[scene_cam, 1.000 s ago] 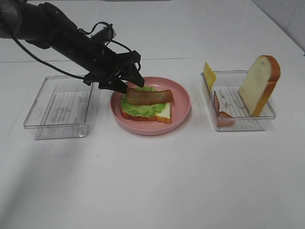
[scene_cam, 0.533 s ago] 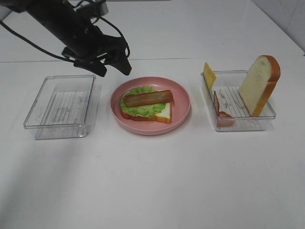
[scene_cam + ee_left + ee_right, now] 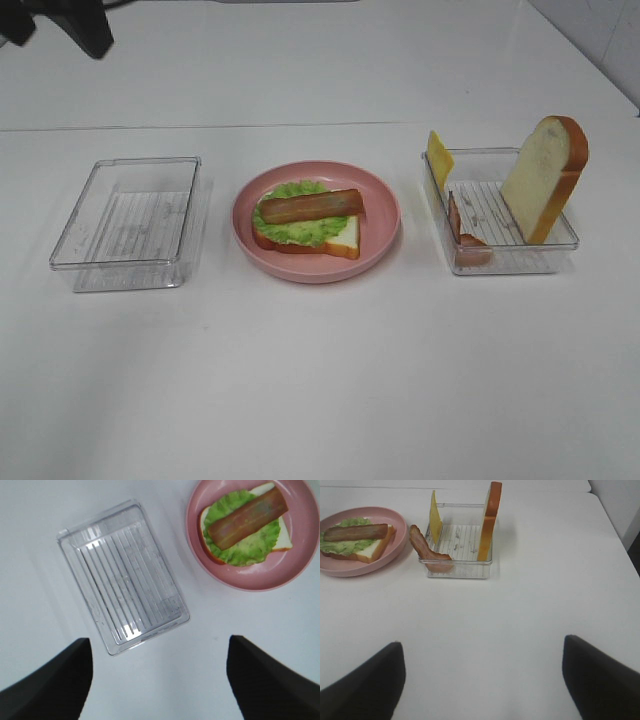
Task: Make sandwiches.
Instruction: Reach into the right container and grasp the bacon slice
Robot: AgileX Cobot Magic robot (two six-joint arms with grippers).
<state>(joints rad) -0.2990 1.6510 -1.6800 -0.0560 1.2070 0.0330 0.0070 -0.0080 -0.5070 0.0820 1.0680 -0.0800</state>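
- The left gripper hangs high over the white surface. Its two dark, blunt fingers are spread wide with nothing between them. In the high view only a dark scrap of it shows at the far left corner, cut off by the frame edge.
- Beneath it lies the left tray, a clear plastic rectangle with a ribbed floor and rounded corners.
- Near that tray, not touching it, sits a round pink plate with a glossy raised rim.
- On the plate a thick white lower bread slice with orange-brown crust lies flat. A ruffled green lettuce leaf covers it, and a smooth brown-red bacon strip lies across the top.
- The right gripper is also spread wide and grips nothing. Only its dark fingers show, and its arm is outside the high view.
- Ahead of it stands the right tray, clear ribbed plastic.
- In this tray an upright bread slice leans at the end away from the plate.
- A thin yellow cheese slice stands on edge at the far plate-side corner.
- A wavy second bacon strip leans on the plate-side wall, its lower end blurred through the plastic.
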